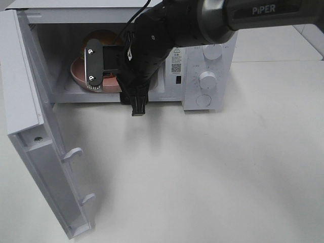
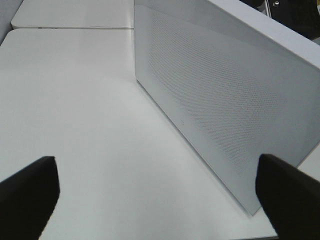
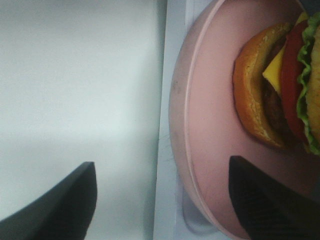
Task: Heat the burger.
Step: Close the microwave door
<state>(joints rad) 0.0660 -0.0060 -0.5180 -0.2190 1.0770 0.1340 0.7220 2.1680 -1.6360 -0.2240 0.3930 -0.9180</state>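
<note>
Exterior high view is showing the microwave (image 1: 207, 55) standing on the desk (image 1: 212, 177) with its door (image 1: 30, 126) hanging wide open on the left. The burger (image 1: 98, 38) is sitting on a pink plate (image 1: 77, 71) inside the cavity, mostly hidden behind the right arm (image 1: 167, 30), which is reaching into the opening. In the right wrist view the right fingers (image 3: 265, 200) are standing spread apart, pinching nothing. One is hovering over the plate beside the burger and the other is lying off the plate over a white surface, with the plate's rim passing between them. In the left wrist view the left fingers (image 2: 27, 192) are standing spread wide and empty above the desk, near a white perforated panel (image 2: 225, 110) of the microwave.
</note>
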